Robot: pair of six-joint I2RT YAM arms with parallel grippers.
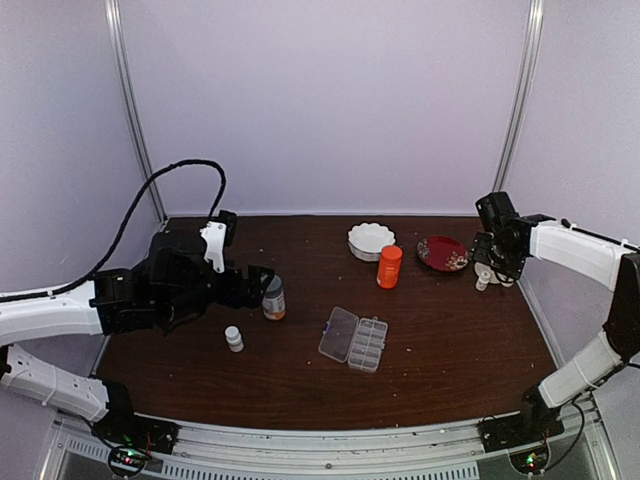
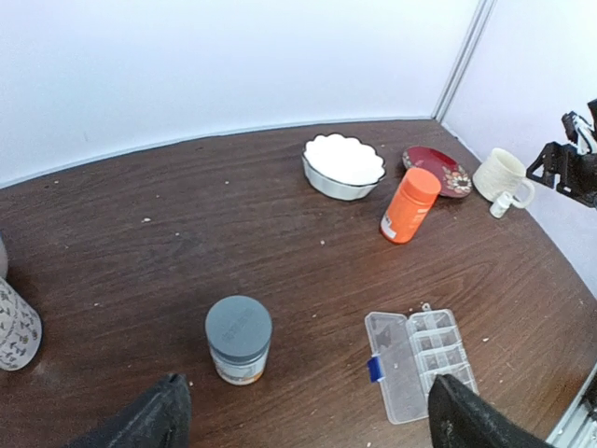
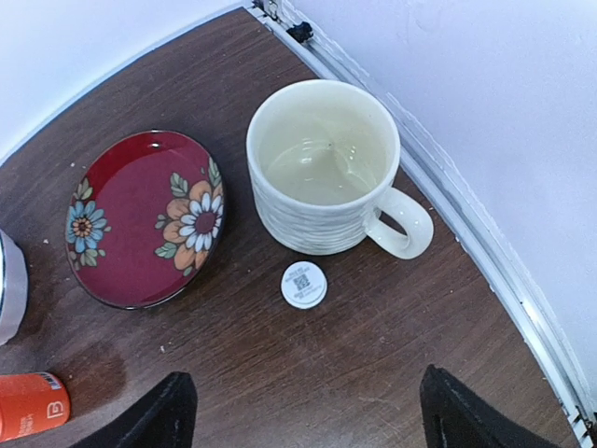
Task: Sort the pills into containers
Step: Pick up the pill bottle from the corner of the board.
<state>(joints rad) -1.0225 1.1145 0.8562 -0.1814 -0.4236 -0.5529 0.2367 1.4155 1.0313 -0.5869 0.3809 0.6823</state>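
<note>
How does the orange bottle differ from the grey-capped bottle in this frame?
Colour: the orange bottle is orange from cap to base, while the grey-capped bottle has a grey cap over a pale, labelled body.
Place: the orange bottle stands farther out, near the white bowl; the grey-capped bottle stands close in front of the open left hand.
Both are upright and capped on the table, apart from the pill box.

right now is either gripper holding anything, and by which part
Nothing is held. The left gripper stands open with the grey-capped labelled bottle free ahead of it; the right gripper stands open, the small white bottle free beside the cream ribbed mug.
</note>
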